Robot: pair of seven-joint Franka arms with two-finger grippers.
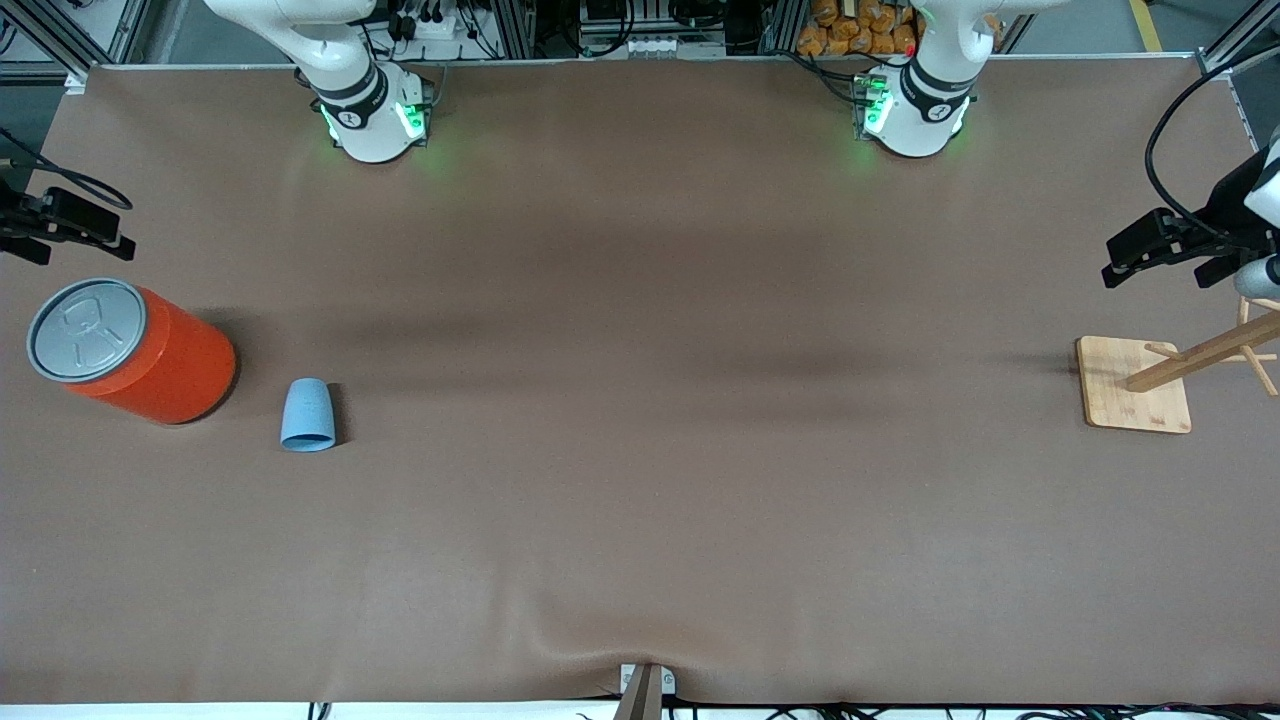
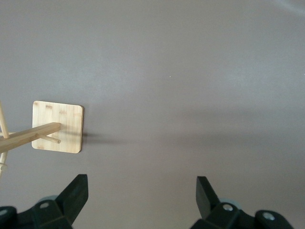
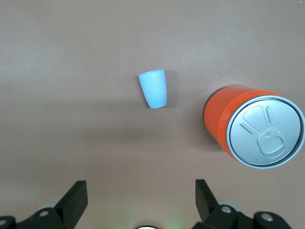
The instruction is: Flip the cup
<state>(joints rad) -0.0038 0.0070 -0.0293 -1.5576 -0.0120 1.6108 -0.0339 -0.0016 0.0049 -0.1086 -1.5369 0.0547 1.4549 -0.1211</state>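
The small light-blue cup (image 1: 307, 415) lies on its side on the brown table toward the right arm's end, wide end to the front and narrow end to the back. Its darker inside shows. The cup also shows in the right wrist view (image 3: 153, 88). My right gripper (image 1: 108, 236) hangs open and empty over the table edge, above the orange can's side and apart from the cup; its jaws are spread wide in the right wrist view (image 3: 141, 194). My left gripper (image 1: 1125, 256) is open and empty at the left arm's end, with wide jaws in the left wrist view (image 2: 142, 192).
A large orange can (image 1: 150, 360) with a grey pull-tab lid stands beside the cup, closer to the table end; it also shows in the right wrist view (image 3: 252, 126). A wooden peg rack on a square base (image 1: 1135, 388) stands under the left gripper (image 2: 57, 126).
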